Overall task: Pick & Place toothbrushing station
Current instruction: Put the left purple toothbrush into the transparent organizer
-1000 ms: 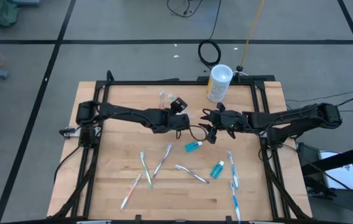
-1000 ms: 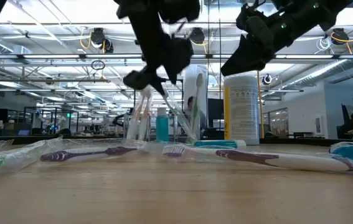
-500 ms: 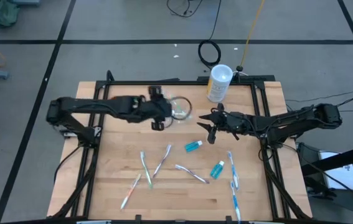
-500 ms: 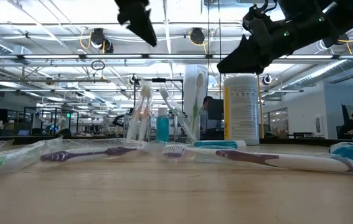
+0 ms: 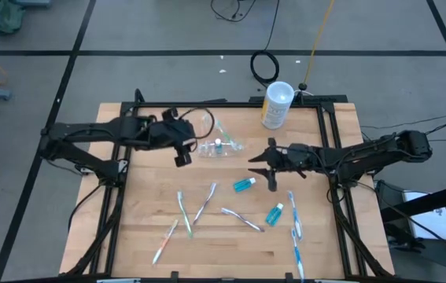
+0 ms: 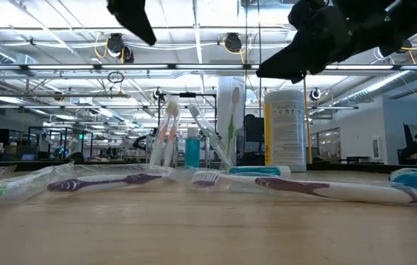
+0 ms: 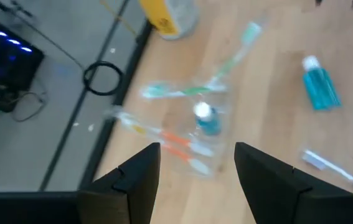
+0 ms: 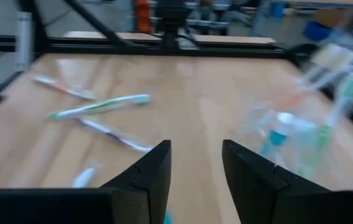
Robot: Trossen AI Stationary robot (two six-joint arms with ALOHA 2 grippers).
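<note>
clear holder (image 5: 221, 147) blurred, outline unclear

Wooden table (image 5: 144, 228): clear holder (image 5: 221, 146), loose toothbrushes (image 5: 184, 212), teal bottles (image 5: 244, 184), white canister (image 5: 276, 104)

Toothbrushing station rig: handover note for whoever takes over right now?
Left gripper: open, empty, beside the holder.
Right gripper: open, empty, above a teal mouthwash bottle.
Small clear plastic holder: at the table's back centre, holding a few toothbrushes and one bottle.
Still out: second teal bottle and loose pastel toothbrushes on the wooden table.
White canister: not part of the job.
</note>
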